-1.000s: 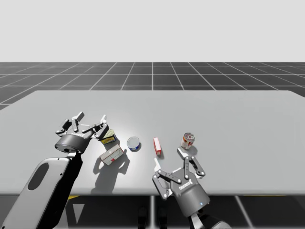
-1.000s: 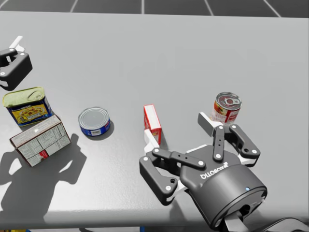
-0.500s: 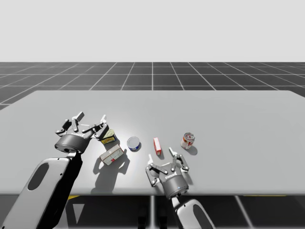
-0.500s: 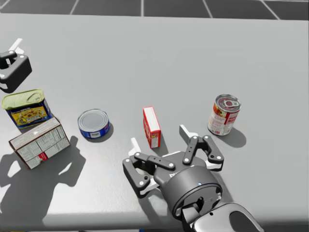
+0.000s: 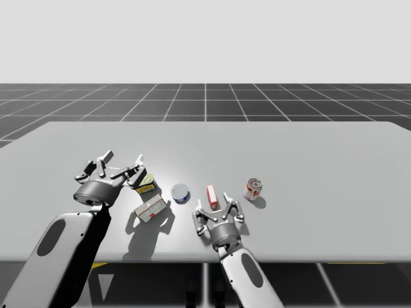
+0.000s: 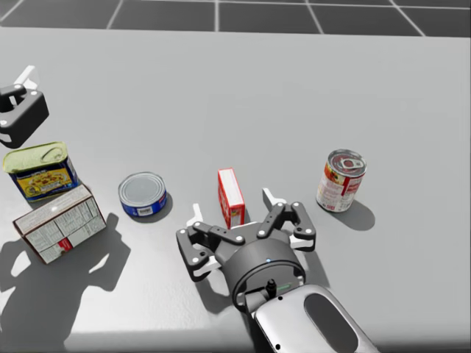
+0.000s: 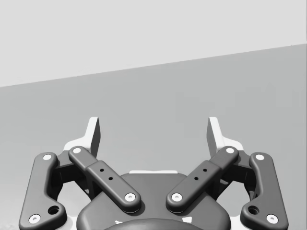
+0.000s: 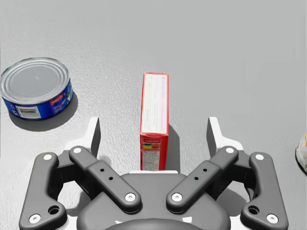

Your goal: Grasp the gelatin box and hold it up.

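1. Grey tabletop over a dark gridded floor carries everything. The gelatin box, red and narrow, stands on a thin side near the tabletop's near edge, about midway along it.
2. The right gripper sits low at that edge with its fingers spread wide. The gelatin box is between them, with a gap on each side, so neither pad touches it.
3. Progress, as I judge it: the reach looks done and the gelatin box is lined up. The grasp is not yet made and the box rests on the tabletop, so closing and lifting are both left.
4. Beside the gelatin box, toward the left edge, lies the blue can. The red can stands apart on its other side.
5. Further toward the left edge are the tin and the white box, close together.
6. The left gripper is wide too, holding nothing, with bare tabletop ahead of it.
7. What the views add:
   - The right wrist view gives the gaps between pads and gelatin box, which the high view cannot settle.
   - The head view lays out all the neighbours.
   - The high view places the left gripper near the tin, well apart from the gelatin box.
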`<control>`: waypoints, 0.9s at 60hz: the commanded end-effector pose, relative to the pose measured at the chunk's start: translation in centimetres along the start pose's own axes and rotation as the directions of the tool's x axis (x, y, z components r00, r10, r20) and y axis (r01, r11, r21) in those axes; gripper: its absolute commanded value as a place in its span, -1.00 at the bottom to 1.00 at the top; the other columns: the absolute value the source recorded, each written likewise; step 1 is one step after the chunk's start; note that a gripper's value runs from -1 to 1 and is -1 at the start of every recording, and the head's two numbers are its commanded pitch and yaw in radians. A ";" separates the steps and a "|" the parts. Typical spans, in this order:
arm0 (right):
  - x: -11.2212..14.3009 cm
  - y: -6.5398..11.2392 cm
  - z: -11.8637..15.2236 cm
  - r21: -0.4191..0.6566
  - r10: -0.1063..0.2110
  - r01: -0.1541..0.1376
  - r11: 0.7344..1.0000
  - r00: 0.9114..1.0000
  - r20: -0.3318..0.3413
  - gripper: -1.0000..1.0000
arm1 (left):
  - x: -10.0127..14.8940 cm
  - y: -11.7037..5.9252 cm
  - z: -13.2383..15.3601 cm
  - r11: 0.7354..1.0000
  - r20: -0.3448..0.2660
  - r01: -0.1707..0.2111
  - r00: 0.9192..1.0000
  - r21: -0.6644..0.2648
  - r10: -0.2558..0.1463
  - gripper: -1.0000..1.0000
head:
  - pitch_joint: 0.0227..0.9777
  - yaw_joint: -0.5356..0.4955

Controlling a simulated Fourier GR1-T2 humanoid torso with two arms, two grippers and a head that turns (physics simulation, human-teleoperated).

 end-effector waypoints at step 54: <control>-1.0 -0.1 0.0 -0.035 -0.008 0.007 0.999 1.000 -0.015 1.00 | -0.3 -0.1 0.0 1.000 -0.003 0.006 1.000 -0.002 -0.006 -1.00 | -0.04 -0.09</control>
